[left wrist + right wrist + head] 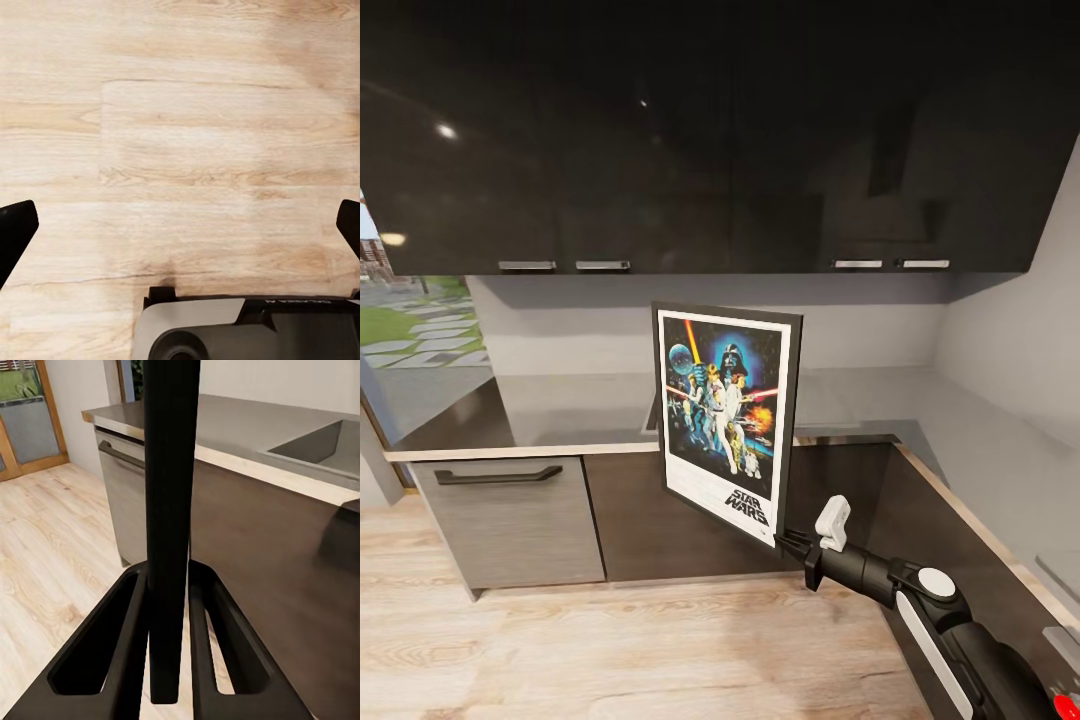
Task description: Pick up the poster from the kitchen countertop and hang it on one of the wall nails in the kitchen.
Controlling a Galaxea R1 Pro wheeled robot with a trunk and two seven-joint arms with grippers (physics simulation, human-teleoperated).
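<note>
The right gripper [790, 545] is clamped on the lower corner of the Star Wars poster [728, 425], which stands upright above the jaws, lifted clear in front of the kitchen countertop [560, 410]. In the right wrist view the poster's black frame edge [171, 510] runs straight up between the two fingers [124, 645], pinched tight, with the sink [319, 446] set in the counter beyond them.

The grip is the weak point. The jaws hold one corner only, so nearly all of the poster's weight sits above and to one side of the pinch; a quick swing of the arm could, I judge, make the frame pivot in the jaws or slip out. The dark upper cabinets [710, 140] hang close over the poster's top edge, so raising it carelessly may knock it. No wall nail can be made out on the pale wall [880, 335], so the target is still unlocated.

The head view gives the poster's face and tilt. The right wrist view alone gives how the edge sits between the fingers. The left wrist view shows the left gripper's fingertips [15, 232] spread wide apart over wooden floor [180, 127], with nothing between them.
</note>
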